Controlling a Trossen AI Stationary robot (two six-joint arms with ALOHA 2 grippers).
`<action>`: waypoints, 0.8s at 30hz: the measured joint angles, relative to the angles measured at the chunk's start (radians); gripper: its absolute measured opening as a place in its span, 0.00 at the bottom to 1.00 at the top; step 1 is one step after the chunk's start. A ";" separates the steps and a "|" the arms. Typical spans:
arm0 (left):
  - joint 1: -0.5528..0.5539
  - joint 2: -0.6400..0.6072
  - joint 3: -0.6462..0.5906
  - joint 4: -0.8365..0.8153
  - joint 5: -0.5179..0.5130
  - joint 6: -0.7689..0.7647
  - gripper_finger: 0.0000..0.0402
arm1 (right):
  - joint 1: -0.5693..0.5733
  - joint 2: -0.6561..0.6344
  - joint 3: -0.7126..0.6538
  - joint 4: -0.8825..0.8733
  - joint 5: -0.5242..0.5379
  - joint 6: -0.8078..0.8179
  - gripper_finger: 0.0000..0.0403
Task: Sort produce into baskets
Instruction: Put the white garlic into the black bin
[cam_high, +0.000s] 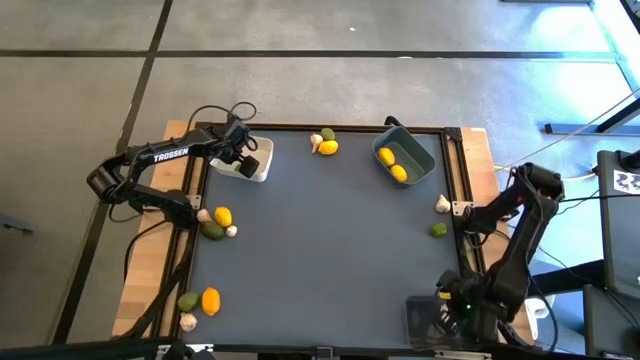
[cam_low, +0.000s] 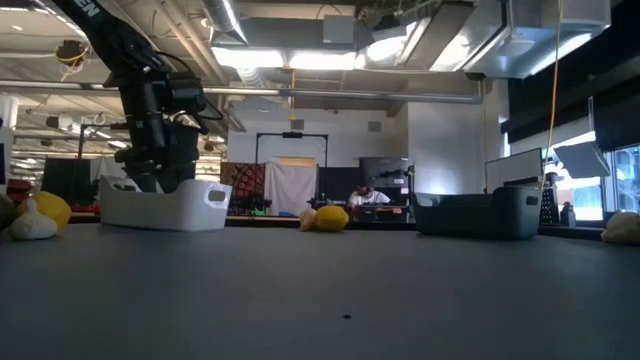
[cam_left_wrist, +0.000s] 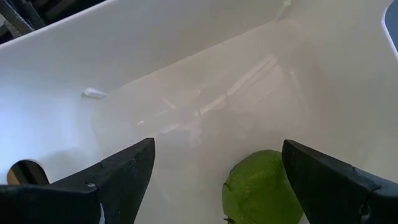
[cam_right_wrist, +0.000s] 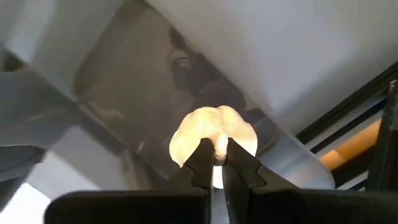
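My left gripper (cam_left_wrist: 211, 180) is open and reaches down into the white basket (cam_high: 250, 165). Its fingers stand on either side of a green fruit (cam_left_wrist: 264, 186) without touching it; the fruit lies on the basket's floor. At the near right corner, my right gripper (cam_right_wrist: 214, 163) is shut on a whitish garlic bulb (cam_right_wrist: 214, 130), above the clear basket (cam_high: 425, 318). The blue-grey basket (cam_high: 405, 160) at the far right holds two lemons. My right gripper pinches the garlic bulb at its upper side (cam_right_wrist: 214, 146), between the tips of its two fingers. The fingers come from above and point down. The bulb sits below the fingertips, over the clear basket; whether it touches the basket's floor, I cannot tell.
Loose produce lies around the table: a lemon with a garlic bulb (cam_high: 325, 146) at the far edge, a garlic bulb (cam_high: 442, 204) and a green fruit (cam_high: 438, 230) at the right edge, a cluster (cam_high: 215, 224) at the left edge, and another (cam_high: 200, 302) at the near left.
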 joint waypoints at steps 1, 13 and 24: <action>0.000 0.000 0.000 0.001 0.000 0.000 0.86 | 0.005 0.011 0.000 0.000 0.000 0.000 0.04; 0.000 0.000 0.000 0.001 0.000 0.000 0.86 | 0.024 0.105 0.000 -0.017 0.018 -0.001 0.04; 0.000 0.000 0.000 0.005 -0.004 0.003 0.86 | 0.024 0.110 0.000 -0.039 0.011 -0.002 0.14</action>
